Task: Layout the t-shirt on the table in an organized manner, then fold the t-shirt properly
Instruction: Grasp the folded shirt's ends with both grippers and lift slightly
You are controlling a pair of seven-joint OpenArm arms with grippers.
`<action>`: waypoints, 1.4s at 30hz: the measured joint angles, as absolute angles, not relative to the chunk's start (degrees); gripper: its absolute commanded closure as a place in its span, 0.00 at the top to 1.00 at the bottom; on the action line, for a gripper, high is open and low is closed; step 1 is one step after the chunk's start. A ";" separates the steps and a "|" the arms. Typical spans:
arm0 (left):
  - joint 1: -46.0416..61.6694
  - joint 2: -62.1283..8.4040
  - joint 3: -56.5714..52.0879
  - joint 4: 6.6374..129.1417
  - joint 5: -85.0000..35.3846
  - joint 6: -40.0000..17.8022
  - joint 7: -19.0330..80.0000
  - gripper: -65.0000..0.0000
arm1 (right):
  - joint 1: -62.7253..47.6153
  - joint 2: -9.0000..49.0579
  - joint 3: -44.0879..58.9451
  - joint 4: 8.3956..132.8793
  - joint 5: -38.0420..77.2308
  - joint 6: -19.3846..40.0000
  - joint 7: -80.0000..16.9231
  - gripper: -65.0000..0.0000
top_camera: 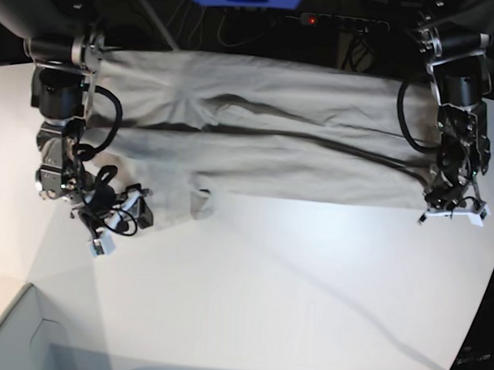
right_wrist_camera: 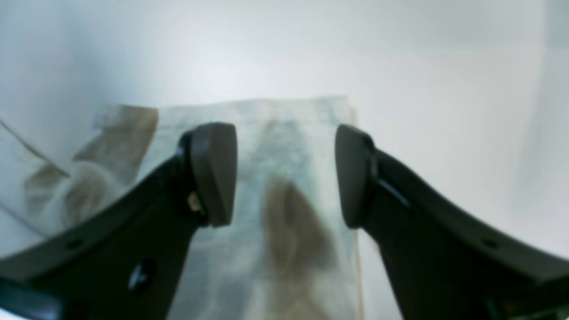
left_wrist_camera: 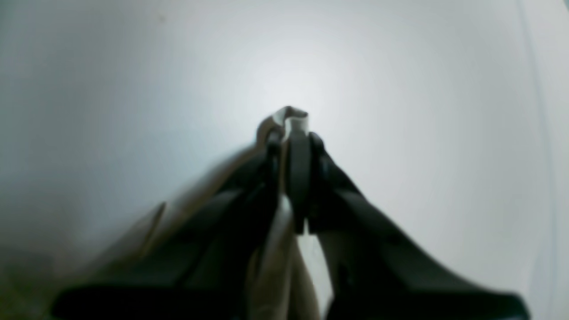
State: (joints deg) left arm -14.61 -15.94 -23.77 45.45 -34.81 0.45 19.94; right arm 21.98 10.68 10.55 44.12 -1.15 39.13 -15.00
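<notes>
Clamping a bunched edge of the t-shirt (top_camera: 304,167), the left gripper (left_wrist_camera: 293,138) has its fingers closed on the cloth, a small tip poking out just beyond them, with the smooth white table (top_camera: 309,268) around and beyond. The right gripper's fingers (right_wrist_camera: 213,173) stand wide apart over a flat, faintly creased part of the shirt, whose edge lies just past their tips; a pale box corner (top_camera: 10,331) sits near them in the base view.
</notes>
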 measured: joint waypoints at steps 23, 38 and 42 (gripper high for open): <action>-14.63 -15.70 -23.79 45.47 -34.81 0.45 19.84 0.00 | 23.09 10.44 10.70 34.13 -8.58 32.05 -1.96 0.42; -16.47 -15.51 -23.77 45.47 -34.81 0.64 19.94 0.00 | 25.89 10.17 10.96 33.78 -10.20 32.21 -5.63 0.00; -17.78 -15.49 -23.77 47.64 -34.79 0.62 20.64 0.00 | 27.73 11.27 12.19 36.80 -10.11 32.21 -6.17 0.00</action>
State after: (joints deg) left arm -17.78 -15.49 -23.77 47.64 -34.79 0.62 20.64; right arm 27.73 11.27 12.19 36.80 -10.11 32.21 -6.17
